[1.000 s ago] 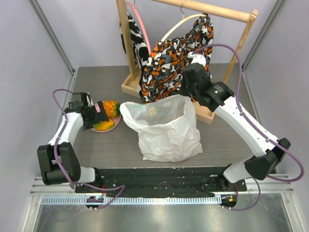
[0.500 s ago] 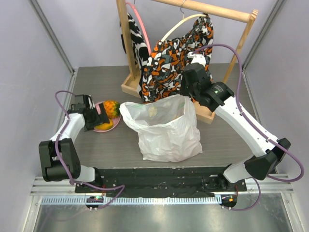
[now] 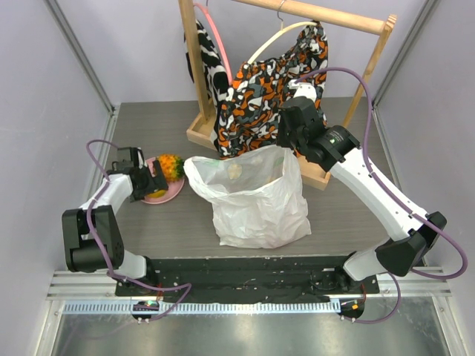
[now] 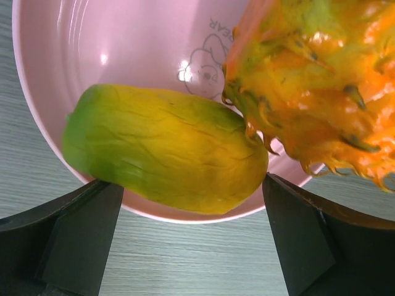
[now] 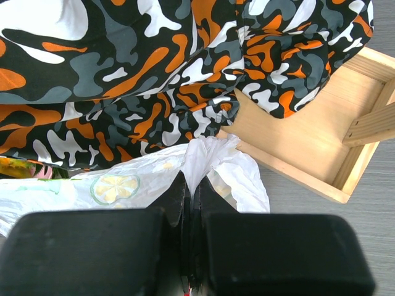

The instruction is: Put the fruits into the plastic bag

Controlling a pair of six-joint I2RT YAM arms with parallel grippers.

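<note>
The table [image 3: 349,215] is viewed from high above and behind the arm bases, with the plastic bag [image 3: 256,200] near the middle of the frame. The left wrist view is held very close over the pink plate [image 4: 37,92] left of the bag, and is filled by mango [image 4: 166,157] and pineapple [image 4: 315,86]. The right wrist view is aimed past the right gripper [image 5: 188,185] at the bag's rear rim and the patterned cloth [image 5: 123,74] behind the bag. All of these things are also seen in the overhead view.

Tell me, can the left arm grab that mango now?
Not yet: the left gripper hangs open, but the mango lies lengthwise across the gap, one end out past the left finger; the pineapple crowds the other end.
</note>
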